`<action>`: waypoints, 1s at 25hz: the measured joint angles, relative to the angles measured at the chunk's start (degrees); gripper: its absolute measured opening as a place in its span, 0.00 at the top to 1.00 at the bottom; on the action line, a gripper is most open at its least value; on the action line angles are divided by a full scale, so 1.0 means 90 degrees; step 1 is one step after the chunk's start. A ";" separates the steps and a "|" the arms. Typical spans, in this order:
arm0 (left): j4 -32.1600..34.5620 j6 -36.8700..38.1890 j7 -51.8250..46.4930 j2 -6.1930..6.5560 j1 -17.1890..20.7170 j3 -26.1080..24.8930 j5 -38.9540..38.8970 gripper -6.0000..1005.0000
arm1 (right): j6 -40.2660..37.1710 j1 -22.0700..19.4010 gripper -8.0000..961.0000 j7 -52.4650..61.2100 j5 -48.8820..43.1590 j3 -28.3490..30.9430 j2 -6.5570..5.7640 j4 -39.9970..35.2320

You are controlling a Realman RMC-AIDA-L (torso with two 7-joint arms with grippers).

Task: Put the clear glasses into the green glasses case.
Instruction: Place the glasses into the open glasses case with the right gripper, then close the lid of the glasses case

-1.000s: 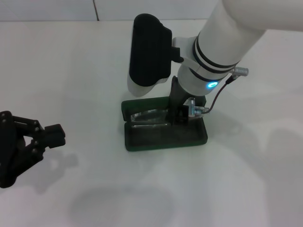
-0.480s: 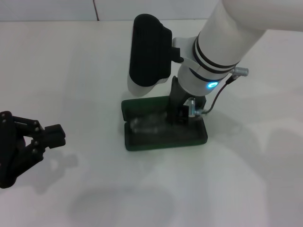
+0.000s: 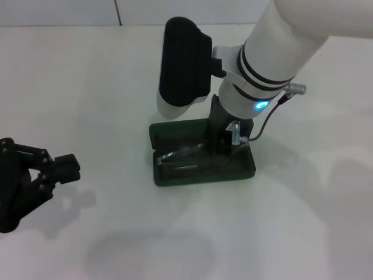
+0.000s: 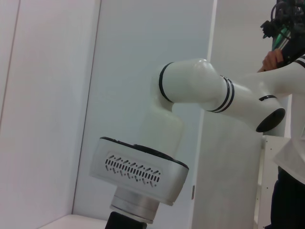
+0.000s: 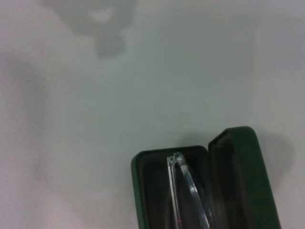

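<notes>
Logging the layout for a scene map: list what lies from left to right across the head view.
left hand → green glasses case with the clear glasses held inside it by the right gripper → right hand, lowered over the case's right part.

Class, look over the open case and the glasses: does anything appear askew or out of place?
Nothing stands out. The clear glasses are inside the open green glasses case, held by the right gripper; the left gripper is parked aside.
</notes>
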 joint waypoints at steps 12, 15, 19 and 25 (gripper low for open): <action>0.0000 0.0004 0.0000 0.0000 0.0006 0.0001 -0.0002 0.90 | -0.0408 -0.0709 0.82 0.0304 -0.0506 0.0032 0.0000 -0.1325; 0.0000 0.0006 -0.0003 0.0000 -0.0007 0.0000 -0.0005 0.90 | -0.0471 -0.0835 0.82 0.0329 -0.0541 0.0039 0.0000 -0.1489; 0.0000 0.0010 -0.0015 0.0000 -0.0028 0.0000 -0.0009 0.90 | -0.0506 -0.0981 0.82 0.0331 -0.0544 0.0046 0.0000 -0.1624; 0.0000 0.0010 -0.0025 0.0000 -0.0043 0.0000 -0.0029 0.90 | -0.0501 -0.1092 0.82 0.0332 -0.0549 0.0056 0.0000 -0.1650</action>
